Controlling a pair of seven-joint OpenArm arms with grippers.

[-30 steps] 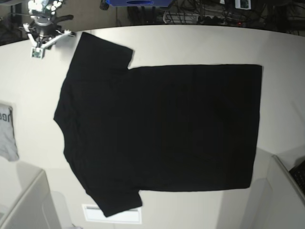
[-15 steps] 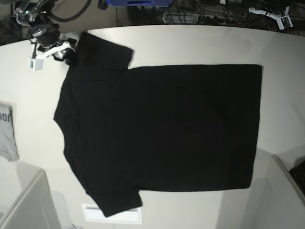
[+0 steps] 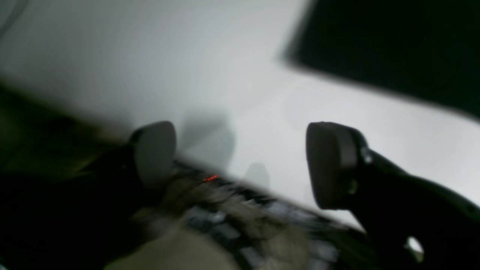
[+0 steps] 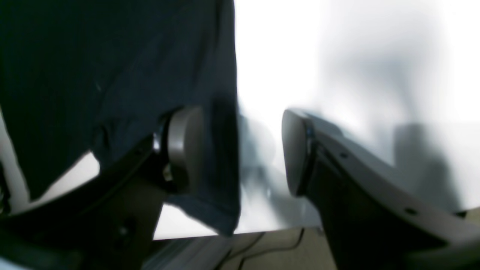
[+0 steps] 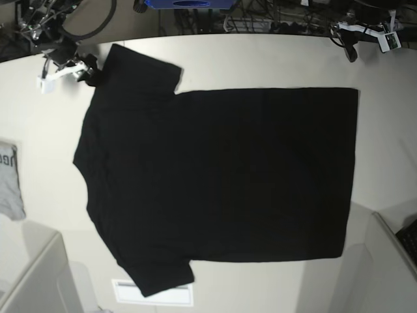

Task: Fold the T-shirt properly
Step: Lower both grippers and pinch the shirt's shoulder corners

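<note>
The T-shirt [image 5: 215, 176] lies flat and spread on the table [image 5: 260, 59], collar toward 9 o'clock, hem toward 3 o'clock, sleeves at 11 and 7. The right gripper [image 4: 240, 150] sits at the far sleeve's edge near 10 o'clock in the base view, fingers [image 4: 185, 146] apart, one over the cloth and one over bare table, the sleeve's shoulder-side edge between them. The left gripper [image 3: 240, 161] hovers at the table's far edge near 1 o'clock, fingers [image 3: 330, 165] wide apart and empty, clear of the shirt; a grey garment [image 5: 10, 182] lies at 9 o'clock.
</note>
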